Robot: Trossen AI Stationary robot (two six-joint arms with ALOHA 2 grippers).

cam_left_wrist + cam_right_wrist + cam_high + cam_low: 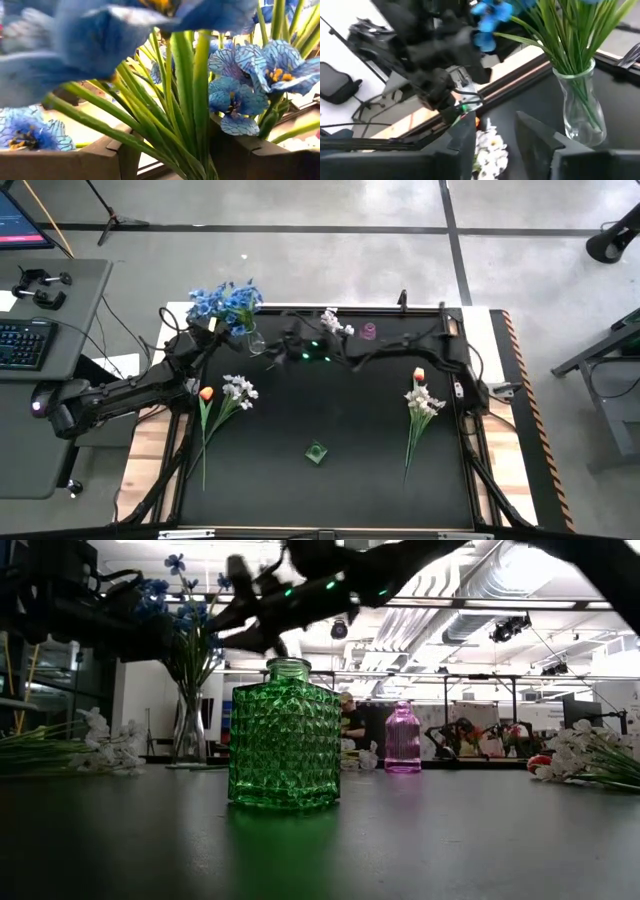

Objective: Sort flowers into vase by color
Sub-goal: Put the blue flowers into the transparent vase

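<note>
Left gripper [212, 327] has its jaws open around the blue flowers' [224, 303] stems in the clear vase [581, 107]; right gripper [272, 346], jaws open, hovers beside; green bottle [285, 735] and pink bottle [402, 739] stand apart; white flowers [424, 402] lie flat

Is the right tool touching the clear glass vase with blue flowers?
Apart. The right wrist view shows dark table between the right tool and the clear glass vase.
</note>
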